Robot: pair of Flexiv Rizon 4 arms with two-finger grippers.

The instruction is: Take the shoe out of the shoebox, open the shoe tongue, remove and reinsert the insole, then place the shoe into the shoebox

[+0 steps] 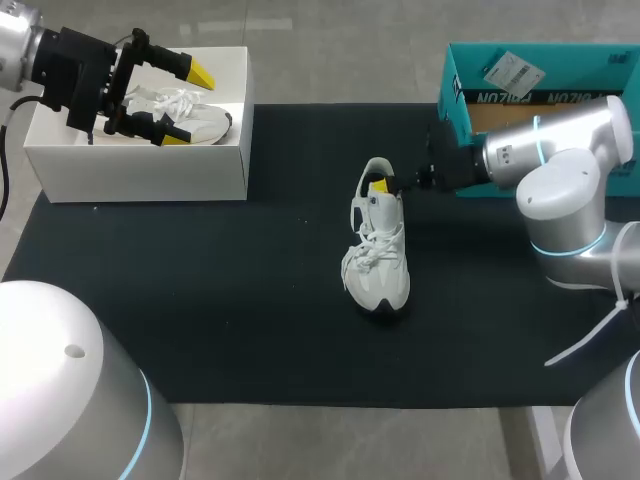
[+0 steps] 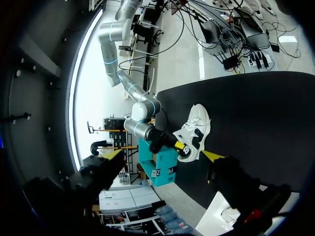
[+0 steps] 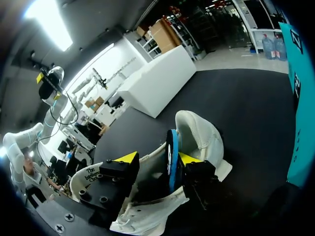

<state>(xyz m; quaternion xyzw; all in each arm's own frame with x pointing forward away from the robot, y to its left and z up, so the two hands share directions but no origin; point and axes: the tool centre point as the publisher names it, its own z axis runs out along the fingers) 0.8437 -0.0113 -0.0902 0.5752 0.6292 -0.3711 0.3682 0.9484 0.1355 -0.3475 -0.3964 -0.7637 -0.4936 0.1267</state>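
Observation:
A white sneaker (image 1: pixel 377 250) lies on the black mat (image 1: pixel 200 300), heel toward the far edge. My right gripper (image 1: pixel 385 185) is at its heel opening. In the right wrist view the gripper (image 3: pixel 157 158) stands open inside the shoe (image 3: pixel 197 128). A dark insole with a blue edge (image 3: pixel 172 155) stands on edge between the fingers, against one fingertip (image 3: pixel 189 158) and apart from the other. My left gripper (image 1: pixel 186 105) hangs open over the white shoebox (image 1: pixel 140 165), which holds a second white shoe (image 1: pixel 205 118).
A teal cardboard box (image 1: pixel 480 95) stands at the mat's far right, close behind my right arm (image 1: pixel 560 150). The white box occupies the far left corner. In the left wrist view the sneaker (image 2: pixel 197 130) lies well ahead of the left gripper (image 2: pixel 164 155).

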